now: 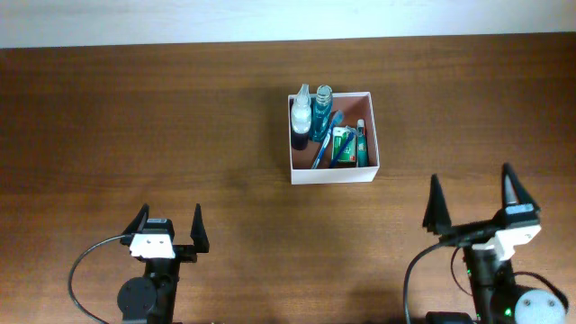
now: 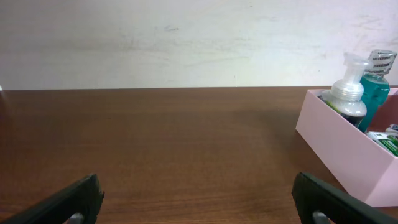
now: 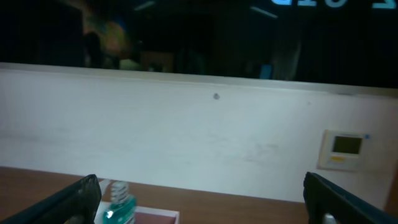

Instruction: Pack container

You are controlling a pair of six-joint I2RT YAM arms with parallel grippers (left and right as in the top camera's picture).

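Observation:
The container [image 1: 334,172], a square white-walled open box, stands on the table at centre right. Inside it stand a white pump bottle [image 1: 301,112] and a blue-green bottle [image 1: 323,109]; a blue toothbrush [image 1: 325,142], a green packet [image 1: 342,145] and a small tube [image 1: 361,142] lie beside them. The box also shows in the left wrist view [image 2: 339,146] at far right, and its rim in the right wrist view [image 3: 155,214]. My left gripper [image 1: 168,225] is open and empty near the front left. My right gripper [image 1: 477,201] is open and empty at the front right, tilted upward.
The brown wooden table [image 1: 162,126] ends at a white wall [image 2: 186,43] behind. A small wall panel [image 3: 345,149] is at the right in the right wrist view.

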